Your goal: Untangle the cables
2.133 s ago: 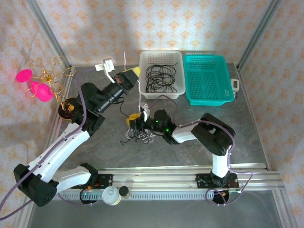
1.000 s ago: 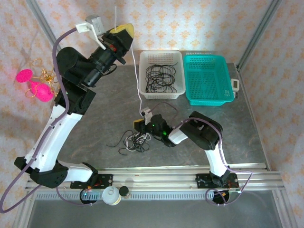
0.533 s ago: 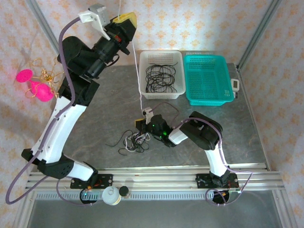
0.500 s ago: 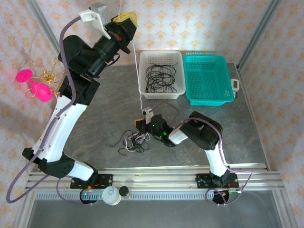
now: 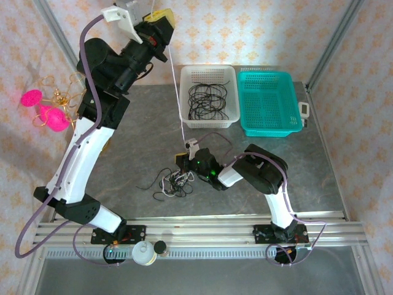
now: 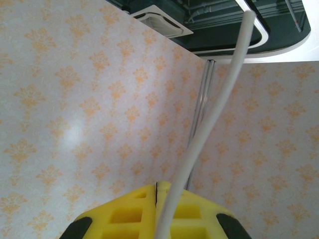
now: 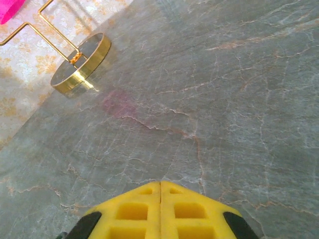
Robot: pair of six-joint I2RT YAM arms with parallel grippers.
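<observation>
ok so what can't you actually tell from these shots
- Top view: how many cords are in the tangle; too small, overlapping.
- Top view: where the white cable ends at the bottom; the right tool hides it.
- Right wrist view: whether the shut right tool pinches a cord; the bottom edge cuts off its pads.

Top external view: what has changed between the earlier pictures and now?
The left gripper, shut on a white cable, rose from high over the table to still higher above it, drawing that cable up out of the tangle. The right gripper edged nearer and shut beside the tangle, which spread slightly leftward. The white basket of black cables and the teal basket stayed put.
</observation>
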